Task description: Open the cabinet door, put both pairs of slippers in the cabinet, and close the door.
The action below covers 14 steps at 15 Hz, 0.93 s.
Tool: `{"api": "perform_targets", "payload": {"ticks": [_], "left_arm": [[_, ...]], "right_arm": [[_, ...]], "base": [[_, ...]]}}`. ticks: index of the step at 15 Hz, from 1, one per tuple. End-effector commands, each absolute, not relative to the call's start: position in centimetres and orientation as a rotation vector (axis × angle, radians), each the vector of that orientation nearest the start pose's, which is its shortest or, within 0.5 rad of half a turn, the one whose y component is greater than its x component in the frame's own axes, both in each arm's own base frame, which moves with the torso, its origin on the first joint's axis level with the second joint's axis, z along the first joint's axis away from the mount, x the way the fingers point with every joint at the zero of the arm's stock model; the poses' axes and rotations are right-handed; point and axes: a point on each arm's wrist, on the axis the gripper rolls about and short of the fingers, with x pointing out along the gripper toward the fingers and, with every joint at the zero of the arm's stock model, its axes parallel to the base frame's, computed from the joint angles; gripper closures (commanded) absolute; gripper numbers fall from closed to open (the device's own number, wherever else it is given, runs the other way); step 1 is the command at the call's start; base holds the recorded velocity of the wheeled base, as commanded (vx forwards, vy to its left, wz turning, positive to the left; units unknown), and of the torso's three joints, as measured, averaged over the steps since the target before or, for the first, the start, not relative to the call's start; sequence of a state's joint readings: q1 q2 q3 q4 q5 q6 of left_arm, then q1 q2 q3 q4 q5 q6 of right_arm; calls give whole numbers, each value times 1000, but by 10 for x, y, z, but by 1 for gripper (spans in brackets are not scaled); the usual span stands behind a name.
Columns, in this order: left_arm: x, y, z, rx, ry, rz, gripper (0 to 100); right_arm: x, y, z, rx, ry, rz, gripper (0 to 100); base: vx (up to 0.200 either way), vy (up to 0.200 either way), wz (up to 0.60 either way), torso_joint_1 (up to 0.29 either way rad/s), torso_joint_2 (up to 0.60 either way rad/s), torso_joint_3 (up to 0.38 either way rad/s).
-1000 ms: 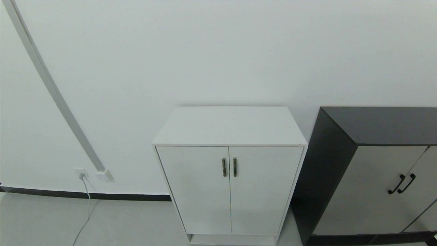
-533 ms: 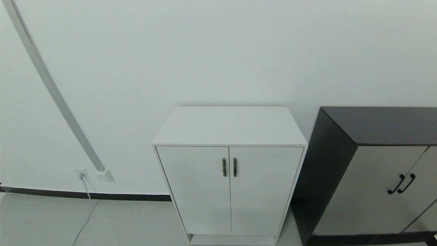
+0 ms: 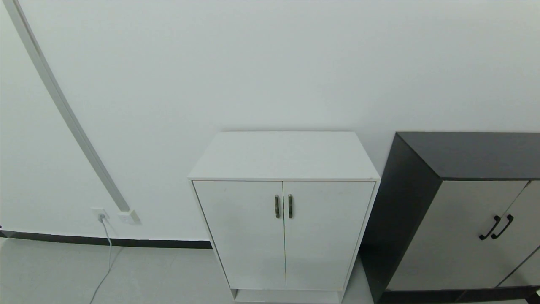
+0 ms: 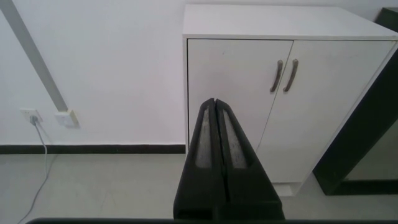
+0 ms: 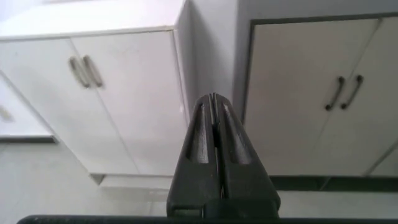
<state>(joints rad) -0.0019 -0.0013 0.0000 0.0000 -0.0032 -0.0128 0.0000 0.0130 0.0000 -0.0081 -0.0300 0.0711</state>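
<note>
Cabinet (image 3: 283, 154) first: it is white, it stands on the floor (image 3: 147, 274) against the wall, and it is right in front of the robot. A black cabinet (image 3: 407, 211) stands just beside it on the robot's right. I cannot tell if the two touch.

The white one has two flat doors, the left door (image 3: 242, 236) and the right door (image 3: 325, 236). Both are shut and meet in the middle. They look like stiff, smooth board. A door like this should swing easily and not feel heavy. Its flat face gives nothing to grab, though, so fingers would just slide on it. The right door opens toward the black cabinet and might bump it if swung wide.

The left end effector (image 4: 215, 109) is closed tight with nothing in it, and it points at the white cabinet from well back. The right end effector (image 5: 212, 102) is closed and empty too. It points at the place where the two cabinets stand side by side. Each one must open up before it can hold anything.

The smallest parts matter most. The left handle (image 3: 277, 206) and the right handle (image 3: 290, 206) are thin upright bars, close together by the middle gap, near the top of the doors. They look hard and a bit slippery. I think the best hold is around the middle of one bar, pulling out gently. The bars are so close that a wide grip could knock the other one.
</note>
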Motion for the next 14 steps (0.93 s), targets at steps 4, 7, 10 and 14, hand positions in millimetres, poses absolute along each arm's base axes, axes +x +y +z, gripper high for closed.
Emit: {"api": "perform_targets", "payload": {"ticks": [4, 7, 10, 14], "left_arm": [[-23, 0, 75, -14, 0, -3, 100], [-23, 0, 75, -9, 0, -5, 100], [-23, 0, 75, -9, 0, -5, 100], [-23, 0, 75, -9, 0, -5, 100]], "right_arm": [[-23, -1, 77, 83, -14, -41, 100], [-23, -1, 77, 82, -14, -42, 100], [-23, -1, 77, 77, -14, -41, 100], [-23, -1, 77, 77, -12, -41, 100]], "base": [[0, 0, 0, 0, 0, 0], [0, 0, 0, 0, 0, 0], [0, 0, 0, 0, 0, 0], [0, 0, 0, 0, 0, 0]]}}
